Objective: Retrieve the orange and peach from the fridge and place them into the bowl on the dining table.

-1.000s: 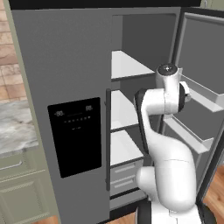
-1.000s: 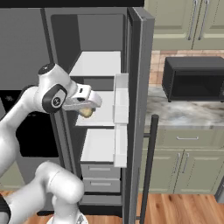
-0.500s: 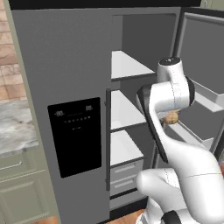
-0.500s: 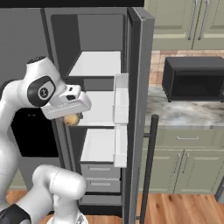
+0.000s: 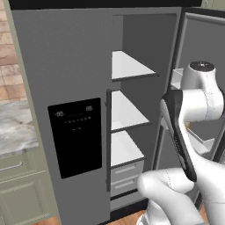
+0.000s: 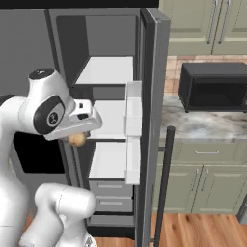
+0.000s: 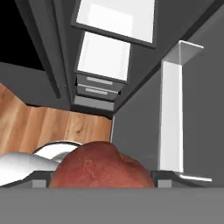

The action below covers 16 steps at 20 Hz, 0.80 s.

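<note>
Pinkish-red with a tan blush, the peach [image 7: 98, 166] sits pinched in my claw [image 6: 77, 140], close under the hand camera. A second ago I was holding it up by the fridge [image 5: 88, 66] shelves; now my arm has swung back and down, and the fruit hangs clear in front of the open compartment, beside the open door [image 6: 154, 120]. So the peach is out of the fridge and on its way. From the right base view it shows as a tan lump just under my wrist. I judge the carry to the bowl comes next, then the orange.
</note>
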Available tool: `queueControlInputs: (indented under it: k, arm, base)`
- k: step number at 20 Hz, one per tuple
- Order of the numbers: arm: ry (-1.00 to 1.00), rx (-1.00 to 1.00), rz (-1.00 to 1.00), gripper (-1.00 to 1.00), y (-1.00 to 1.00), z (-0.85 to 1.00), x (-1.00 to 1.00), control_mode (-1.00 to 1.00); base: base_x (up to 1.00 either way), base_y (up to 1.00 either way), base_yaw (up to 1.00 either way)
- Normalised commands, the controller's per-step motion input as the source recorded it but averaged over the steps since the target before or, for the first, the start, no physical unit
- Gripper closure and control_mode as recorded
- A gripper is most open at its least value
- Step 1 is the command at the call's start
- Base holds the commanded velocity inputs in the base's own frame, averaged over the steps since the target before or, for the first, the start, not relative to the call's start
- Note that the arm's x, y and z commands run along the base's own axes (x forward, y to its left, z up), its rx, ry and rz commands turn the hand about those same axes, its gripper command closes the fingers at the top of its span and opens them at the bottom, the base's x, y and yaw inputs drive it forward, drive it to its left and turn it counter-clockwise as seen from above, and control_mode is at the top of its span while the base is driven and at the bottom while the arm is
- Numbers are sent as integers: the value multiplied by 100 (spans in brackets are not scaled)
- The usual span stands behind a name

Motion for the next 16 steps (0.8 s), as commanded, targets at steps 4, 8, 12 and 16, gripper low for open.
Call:
queueControlInputs:
  k: [4, 8, 12, 16]
  arm:
    - [-43, 14, 18, 100, -6, -12, -6, -100]
    - [-43, 12, 20, 100, -1, -4, 0, -100]
    - [-20, 5, 10, 100, 0, 0, 0, 100]
    - [0, 0, 0, 100, 0, 0, 0, 100]
  base:
    - [0, 0, 0]
    - [0, 0, 0]
    - [0, 0, 9]
    - [-18, 3, 6]
